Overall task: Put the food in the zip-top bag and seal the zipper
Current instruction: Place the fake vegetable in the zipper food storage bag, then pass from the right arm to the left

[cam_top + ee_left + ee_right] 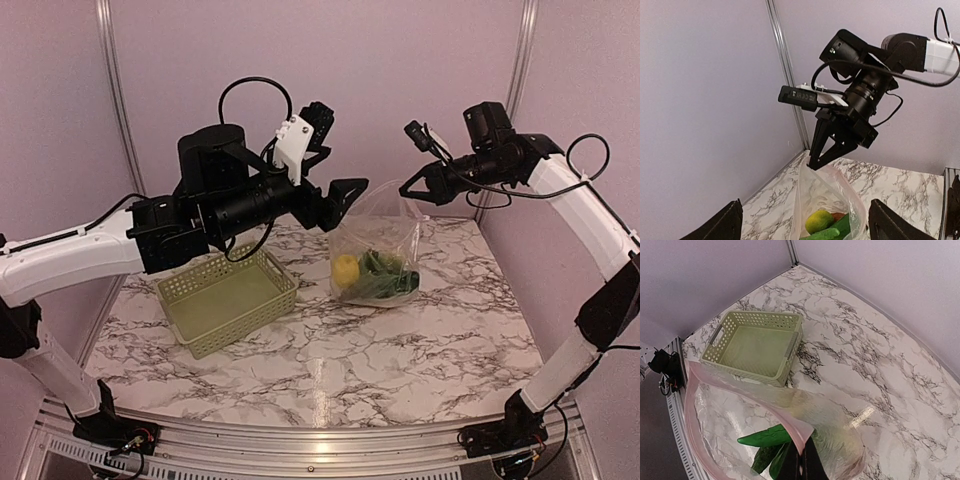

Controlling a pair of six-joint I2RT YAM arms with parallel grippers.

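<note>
The clear zip-top bag (383, 232) hangs from my right gripper (409, 190), which is shut on one corner of its pale pink zipper strip (765, 401). The bag's mouth gapes open. Inside lie a yellow lemon (345, 270), a green cucumber (766, 437), leafy greens (385, 275) and a brown piece (838, 216). The bag's bottom seems to rest on the marble table. My left gripper (345, 200) is open near the bag's other top corner, its fingers (722, 225) spread wide in the air, still short of the bag (820, 192).
The light green perforated basket (228, 298) stands empty on the marble table (400, 350), left of the bag; it also shows in the right wrist view (752, 345). Purple walls and metal corner posts close in the back and sides.
</note>
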